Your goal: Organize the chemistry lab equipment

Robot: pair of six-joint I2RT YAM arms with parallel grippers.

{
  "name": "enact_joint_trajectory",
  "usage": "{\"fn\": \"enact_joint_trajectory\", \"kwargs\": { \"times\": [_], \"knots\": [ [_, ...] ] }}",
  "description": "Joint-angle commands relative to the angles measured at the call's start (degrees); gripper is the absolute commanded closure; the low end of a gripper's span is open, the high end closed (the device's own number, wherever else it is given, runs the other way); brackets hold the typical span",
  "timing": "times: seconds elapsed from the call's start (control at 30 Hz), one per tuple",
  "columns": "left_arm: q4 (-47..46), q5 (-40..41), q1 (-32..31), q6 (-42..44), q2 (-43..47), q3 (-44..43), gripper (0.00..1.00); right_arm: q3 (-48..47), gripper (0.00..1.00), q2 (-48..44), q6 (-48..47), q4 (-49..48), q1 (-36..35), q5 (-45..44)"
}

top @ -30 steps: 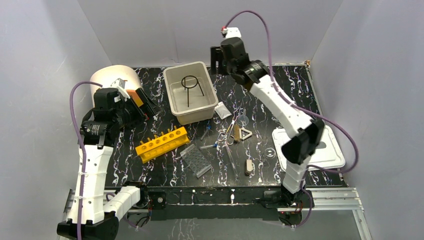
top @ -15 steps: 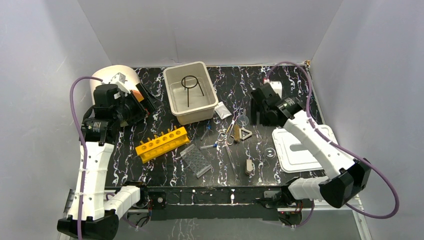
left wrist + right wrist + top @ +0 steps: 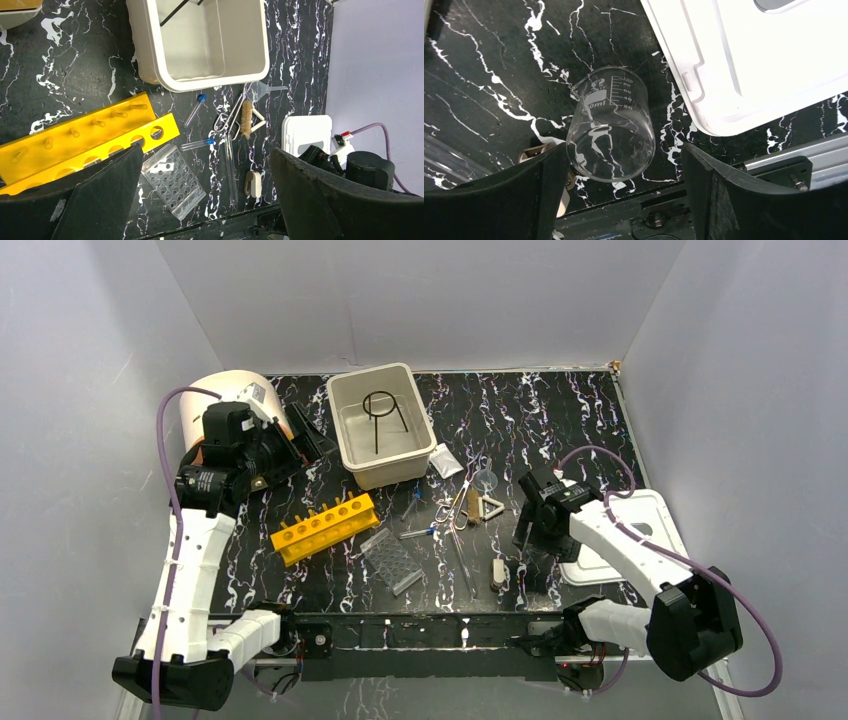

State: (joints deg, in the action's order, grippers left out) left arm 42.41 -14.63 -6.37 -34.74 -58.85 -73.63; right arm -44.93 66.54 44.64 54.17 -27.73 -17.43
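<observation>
While the right gripper (image 3: 621, 150) hangs spread wide around a clear beaker (image 3: 611, 125), a fumbled grasp is the main risk.

Near the beige tub (image 3: 150, 75) and yellow rack (image 3: 85, 145), the left gripper (image 3: 206, 152) is released and empty, so it poses no threat. The flat white lid (image 3: 764, 60) sits just beside the glass, and a lowering finger could land on its edge and shove it. The beaker looks smooth and light, so an off-centre squeeze may tip it or skid it toward the near edge of the surface (image 3: 484, 75). A small pale block (image 3: 497, 573) lies close on its other side. The beaker seems to stand upside down between lid and block, transparent, with printed graduations and a pouring lip.
</observation>
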Motion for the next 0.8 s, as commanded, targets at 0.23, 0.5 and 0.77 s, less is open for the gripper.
{"fn": "enact_joint_trajectory", "kwargs": {
  "times": [0.23,0.5,0.77],
  "knots": [
    [-0.9,-0.8,-0.7,0.0,-0.3,-2.1,0.02,-1.7,0.33,4.1,-1.9,-4.8,1.0,-3.6],
    [-1.7,-1.7,-0.7,-0.2,-0.7,-1.8,0.02,-4.8,0.57,4.7,-6.2,-6.2,1.5,-1.5],
    [-6.0,-9.7,-0.7,-2.5,-2.2,-1.3,0.02,-15.4,0.61,4.5,-17.5,-13.3,9.7,19.1]
  ]
}}
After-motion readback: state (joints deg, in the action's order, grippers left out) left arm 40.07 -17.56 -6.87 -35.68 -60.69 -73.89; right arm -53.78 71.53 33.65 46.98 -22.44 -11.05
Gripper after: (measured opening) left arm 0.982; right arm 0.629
